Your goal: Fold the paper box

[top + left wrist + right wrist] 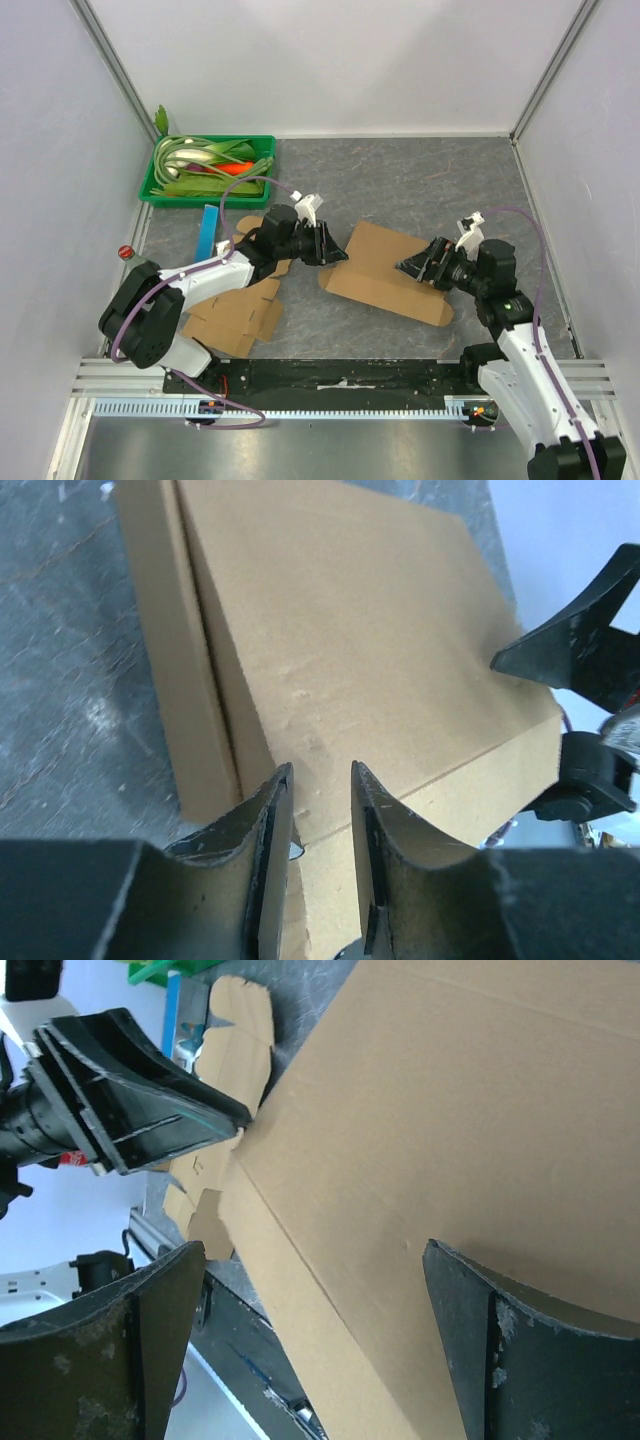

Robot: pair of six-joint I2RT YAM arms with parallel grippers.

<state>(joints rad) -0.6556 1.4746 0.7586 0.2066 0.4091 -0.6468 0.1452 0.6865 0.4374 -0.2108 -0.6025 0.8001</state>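
Early fold, we judge: cardboard box blank (pixel 380 268) lies central on the table (pixel 430 185). Our left gripper (pixel 333 248), narrowly parted, sits at its left edge; whether pinching, we cannot tell. Our right gripper (pixel 418 268) is spread wide over its right end. Next: lift a flap.

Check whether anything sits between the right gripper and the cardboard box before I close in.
Nothing visible does. The right gripper, jaws open, sits over the right end of the cardboard box, with only bare cardboard ahead. The left gripper is at the opposite edge.
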